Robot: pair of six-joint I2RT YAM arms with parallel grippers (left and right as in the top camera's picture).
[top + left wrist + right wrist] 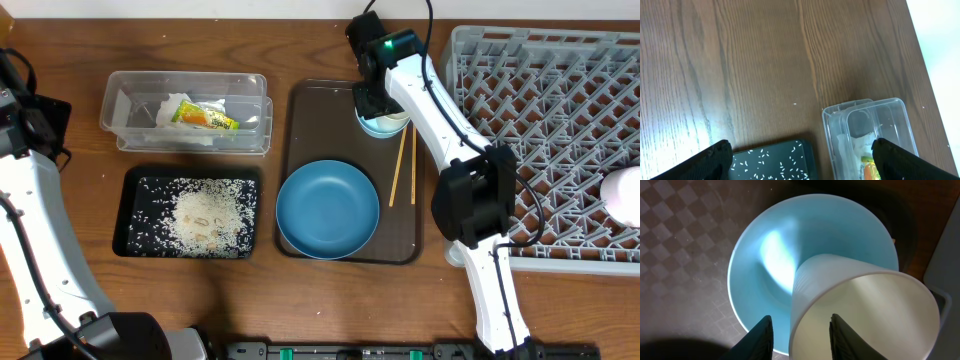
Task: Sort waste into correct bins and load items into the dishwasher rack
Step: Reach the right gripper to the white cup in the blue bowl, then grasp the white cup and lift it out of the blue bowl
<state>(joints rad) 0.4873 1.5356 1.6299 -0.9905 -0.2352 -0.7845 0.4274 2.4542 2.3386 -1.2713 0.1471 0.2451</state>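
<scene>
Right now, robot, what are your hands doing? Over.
Left gripper open, holding nothing. Right gripper closing, straddling rim of white cup in light-blue bowl. Nothing blocking.

1. Overhead view: bright, even light from above; the arms cast soft shadows on the table (300,40); focus sharp throughout.
2. Left wrist view: wood grain ahead of the left gripper (807,162) sharp; its fingertips (715,160) dark, blurred; far right corner overexposed.
3. Right wrist view: dim; glare on the light-blue bowl (770,255) ahead of the right gripper (801,335); white cup (865,315) softly blurred.
</scene>
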